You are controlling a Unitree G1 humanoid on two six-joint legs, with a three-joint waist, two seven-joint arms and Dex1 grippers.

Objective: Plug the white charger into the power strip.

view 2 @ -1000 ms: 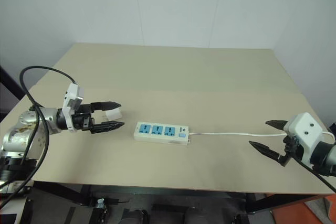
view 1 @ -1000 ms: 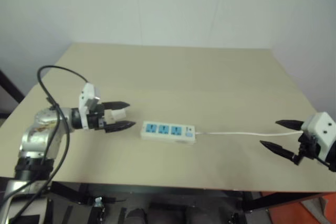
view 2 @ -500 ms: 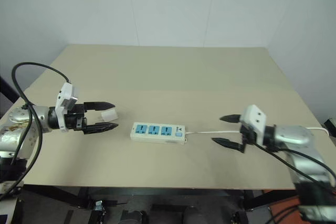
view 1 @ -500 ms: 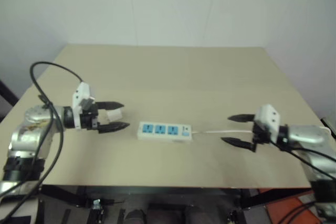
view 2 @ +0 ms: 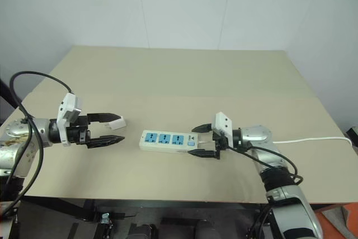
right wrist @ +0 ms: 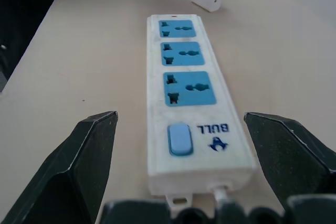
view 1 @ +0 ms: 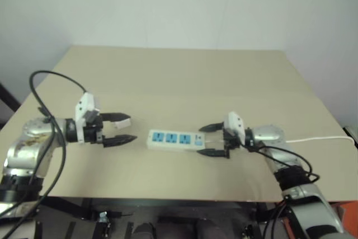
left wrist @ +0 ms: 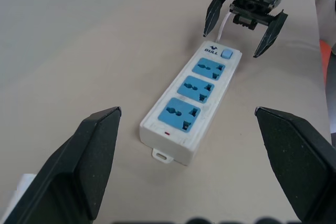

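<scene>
The power strip (view 2: 166,140), a flat white bar with three blue sockets, lies in the middle of the tan table. The white charger (view 2: 118,120), a small white block, rests on the table just past the strip's left end, beside the far fingertip of my left gripper (view 2: 114,129). That gripper is open and hovers left of the strip, pointing at it, with nothing between its fingers. My right gripper (view 2: 196,140) is open too, its fingertips on either side of the strip's switch end, where the thin white cable (view 2: 302,138) leaves it.
The table (view 2: 184,82) runs back to a white wall. The strip's cable trails right to the table's edge, under my right arm. A black cable (view 2: 33,79) loops above my left arm.
My right gripper has swept left along the cable from the table's right edge to the strip's switch end. The left gripper, the charger and the strip have stayed put.
</scene>
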